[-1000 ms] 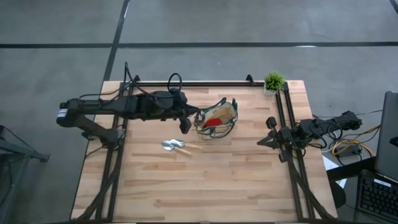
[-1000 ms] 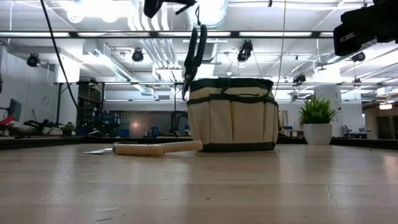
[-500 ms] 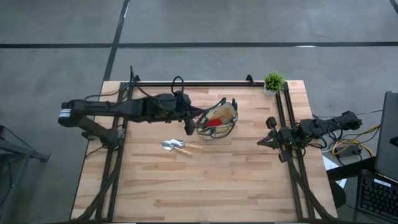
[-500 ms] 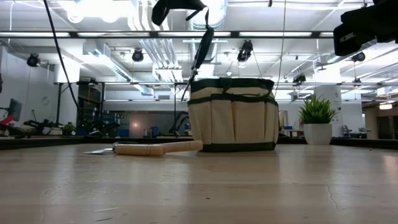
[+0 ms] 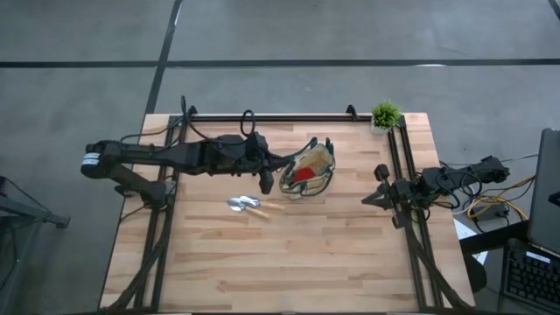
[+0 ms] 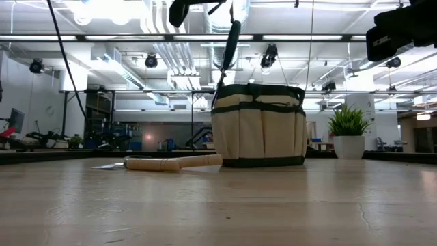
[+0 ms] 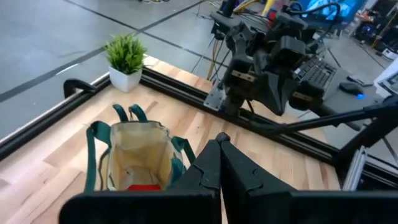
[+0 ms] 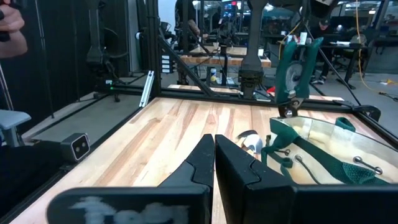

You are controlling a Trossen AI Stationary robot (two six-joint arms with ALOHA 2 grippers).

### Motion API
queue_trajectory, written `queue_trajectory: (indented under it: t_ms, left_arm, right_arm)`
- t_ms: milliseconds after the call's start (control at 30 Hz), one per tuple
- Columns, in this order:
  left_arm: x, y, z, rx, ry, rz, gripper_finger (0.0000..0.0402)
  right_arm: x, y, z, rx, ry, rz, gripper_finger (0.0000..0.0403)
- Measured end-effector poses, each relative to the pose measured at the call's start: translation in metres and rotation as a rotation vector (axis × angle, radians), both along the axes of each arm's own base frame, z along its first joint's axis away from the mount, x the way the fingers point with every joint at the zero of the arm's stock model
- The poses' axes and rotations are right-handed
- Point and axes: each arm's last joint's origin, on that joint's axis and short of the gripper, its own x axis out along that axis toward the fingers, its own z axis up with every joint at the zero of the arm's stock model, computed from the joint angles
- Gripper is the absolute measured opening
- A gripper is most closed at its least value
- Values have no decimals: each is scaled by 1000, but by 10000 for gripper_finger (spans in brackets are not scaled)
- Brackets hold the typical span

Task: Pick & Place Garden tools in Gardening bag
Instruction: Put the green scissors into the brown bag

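Observation:
My left gripper [image 5: 265,178] is over the table's middle, just left of the tan gardening bag [image 5: 308,171], and is shut on the pruning shears [image 6: 227,51]. The shears hang down beside the bag's left rim [image 6: 217,96] and also show in the right wrist view [image 8: 292,74]. A red item [image 5: 300,173] lies inside the bag. The trowel [image 5: 249,207] lies flat on the table nearer the front, its wooden handle [image 6: 171,162] pointing right. My right gripper [image 8: 214,155] is shut and empty at the table's right side. My left gripper holds the pruning shears by the upper end of their handles [image 8: 301,43], reaching in nearly level from the left. The shears hang below the fingers, nearly upright and clear of the table. Their blade tip [image 6: 216,101] is at the bag's left rim; I cannot tell whether it touches.
A small green potted plant [image 5: 385,115] stands at the far right corner. Dark rails run along the far edge [image 5: 289,116] and down both sides of the table. Bare wood lies across the near half [image 5: 289,262].
My left gripper has moved toward the table's right edge, up to the bag, carrying the shears. The shears have turned about and now show edge-on in the low view. The bag's left side has shifted a little to the right.

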Motion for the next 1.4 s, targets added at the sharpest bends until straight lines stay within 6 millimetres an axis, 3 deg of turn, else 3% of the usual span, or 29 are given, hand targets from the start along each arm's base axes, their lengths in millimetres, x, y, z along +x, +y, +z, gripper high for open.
queue_trajectory:
  t_ms: [300,700,1067,1400]
  left_arm:
    - [1,-7,2,41,-35,-26,0]
    - [4,-11,-30,48,-90,-39,0]
    - [4,-14,-22,154,-254,-57,0]
    - [2,-13,-42,213,-189,-28,0]
  right_arm:
    - [0,0,0,-1,0,0,8]
    - [0,0,0,-1,0,0,8]
    - [0,0,0,0,0,0,8]
    - [0,0,0,-1,0,1,8]
